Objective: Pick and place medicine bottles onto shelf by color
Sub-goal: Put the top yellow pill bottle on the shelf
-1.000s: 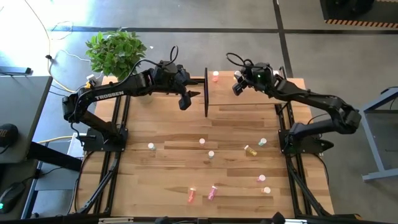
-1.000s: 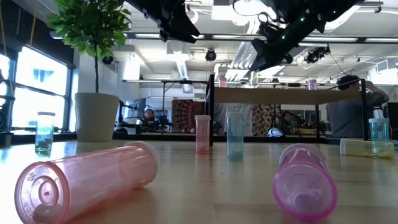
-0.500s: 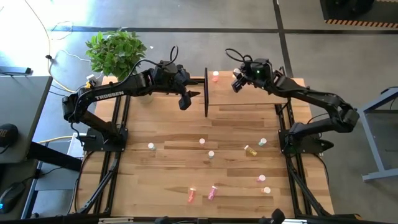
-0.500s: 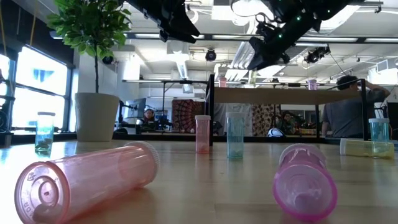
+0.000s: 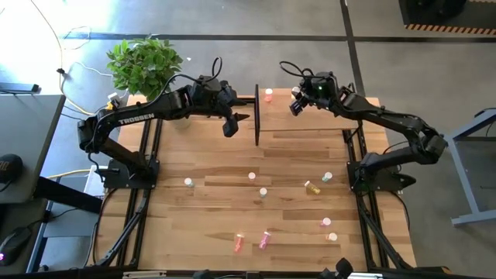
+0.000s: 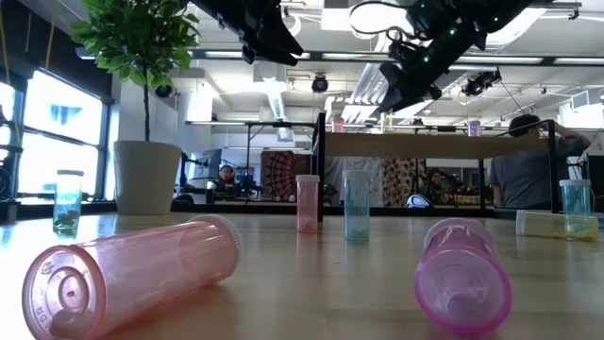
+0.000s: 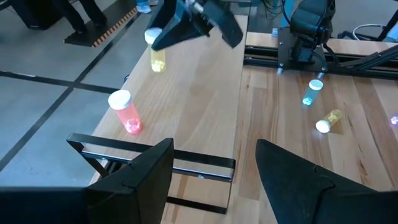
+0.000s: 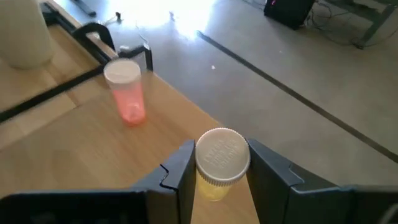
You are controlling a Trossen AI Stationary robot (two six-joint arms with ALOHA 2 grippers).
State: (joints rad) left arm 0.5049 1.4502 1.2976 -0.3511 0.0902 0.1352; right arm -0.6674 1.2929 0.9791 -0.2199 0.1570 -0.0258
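The shelf [image 5: 325,116] is a light-wood board on a black frame at the table's far right. A red-pink bottle [image 5: 269,94] stands upright on its left end and shows again in the right wrist view [image 8: 126,93]. My right gripper [image 5: 295,102] hovers over the board beside that bottle, shut on a yellow bottle [image 8: 222,163] with a white cap. My left gripper [image 5: 230,125] hangs open in the air just left of the shelf's black end frame [image 5: 256,115], with nothing between its fingers [image 7: 134,180]. Several more bottles lie or stand on the table's near half. My right gripper pinches the yellow bottle's body just under its white cap [image 8: 214,186] between the two fingers, one on each side. The fingers slant down from the table's right. The bottle stands upright over the shelf board [image 7: 157,59]; I cannot tell whether its base touches the board.
A potted plant [image 5: 145,63] stands on the table's far left corner. Loose bottles are scattered on the table: white-capped ones [image 5: 252,176], a yellow one lying down [image 5: 312,187], and pink ones near the front edge [image 5: 263,239]. A person [image 6: 528,170] is in the room behind.
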